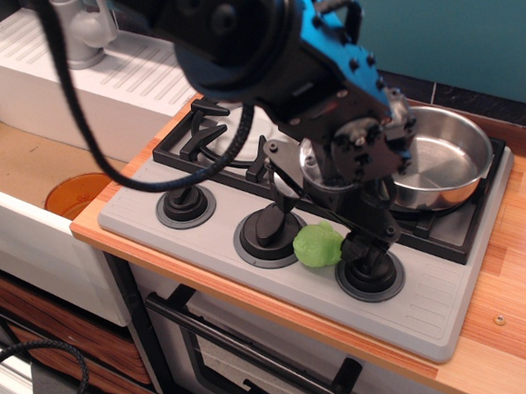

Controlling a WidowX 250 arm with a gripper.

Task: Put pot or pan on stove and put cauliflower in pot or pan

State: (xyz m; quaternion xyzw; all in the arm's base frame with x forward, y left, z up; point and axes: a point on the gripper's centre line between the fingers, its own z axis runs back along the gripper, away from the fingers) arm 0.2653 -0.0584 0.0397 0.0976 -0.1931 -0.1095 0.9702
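— Where's everything?
— Pot (440, 159) sits on the stove's (442, 307) right burner; cauliflower (317, 245) lies near the front edge between two knobs.
— Your gripper (334, 233)?
— Jaws spread over the cauliflower. Closing off-centre, I may catch the right knob (369, 269) instead.

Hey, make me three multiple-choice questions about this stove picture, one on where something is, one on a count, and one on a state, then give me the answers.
1. Where is the cauliflower?
A. in the saucepan
B. on the stove's grey front panel between two knobs
C. in the sink

2. How many black knobs does the stove have?
A. two
B. three
C. four

3. What does the saucepan hold?
A. nothing visible
B. the cauliflower
C. an orange disc

Answers:
1 B, the green blob lies between the middle knob and the right knob, with the gripper just above it.
2 B, three knobs line the front.
3 A, its shiny visible inside is bare as it sits on the right burner.
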